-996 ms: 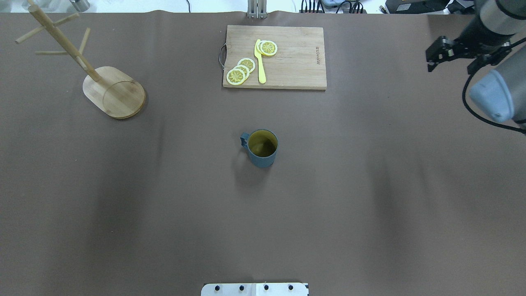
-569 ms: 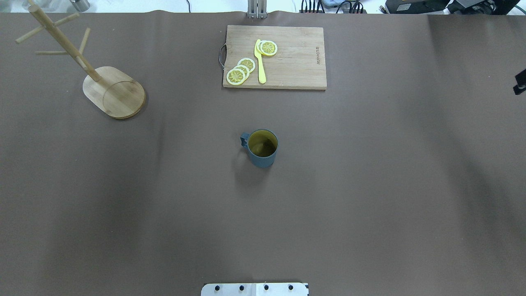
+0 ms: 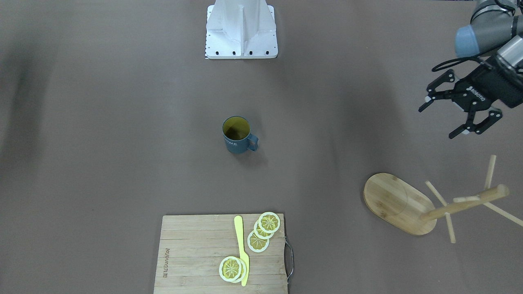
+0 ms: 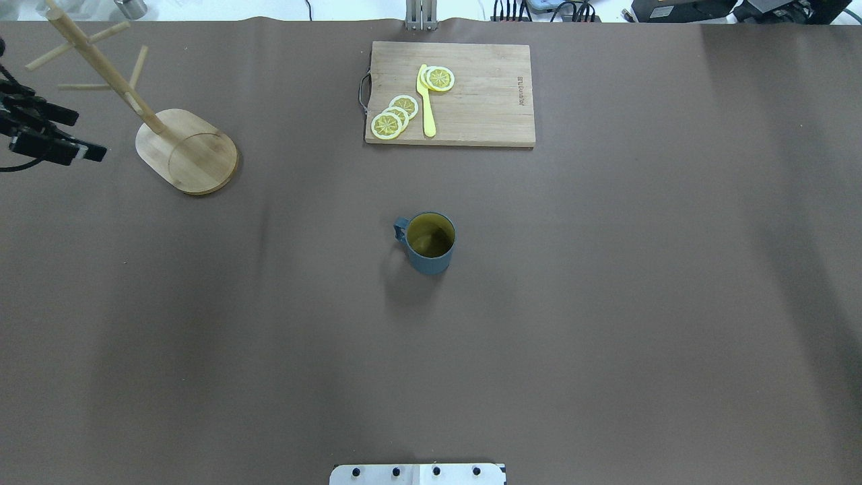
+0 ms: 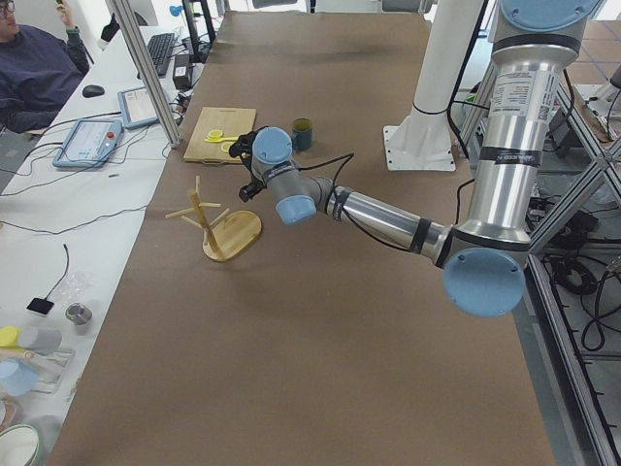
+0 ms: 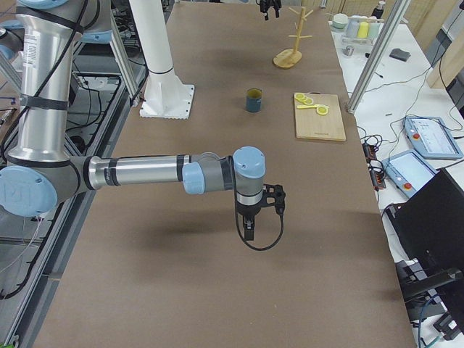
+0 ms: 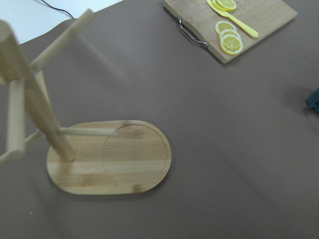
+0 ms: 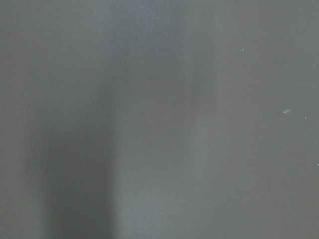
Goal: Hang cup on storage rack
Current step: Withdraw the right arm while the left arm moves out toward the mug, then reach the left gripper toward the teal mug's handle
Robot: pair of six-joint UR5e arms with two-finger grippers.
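Observation:
The slate-blue cup [image 4: 429,244] stands upright at the table's middle, its handle toward the robot's left; it also shows in the front view [image 3: 237,139]. The bamboo storage rack [image 4: 188,152] stands at the far left, its pegs bare [image 3: 394,202] [image 7: 109,158]. My left gripper [image 3: 438,122] is open and empty, in the air beside the rack and apart from it; it enters the overhead view at the left edge [image 4: 81,135]. My right gripper [image 6: 249,230] shows only in the right side view, low over bare table far from the cup; it is open.
A wooden cutting board [image 4: 485,101] with lemon slices [image 4: 394,116] and a yellow knife [image 4: 426,101] lies at the far middle, beyond the cup. The robot's white base [image 3: 241,30] stands at the near edge. Brown paper covers the table.
The right arm has left the overhead view at the right edge. The left gripper has come in at the left edge next to the rack. The cup has not moved.

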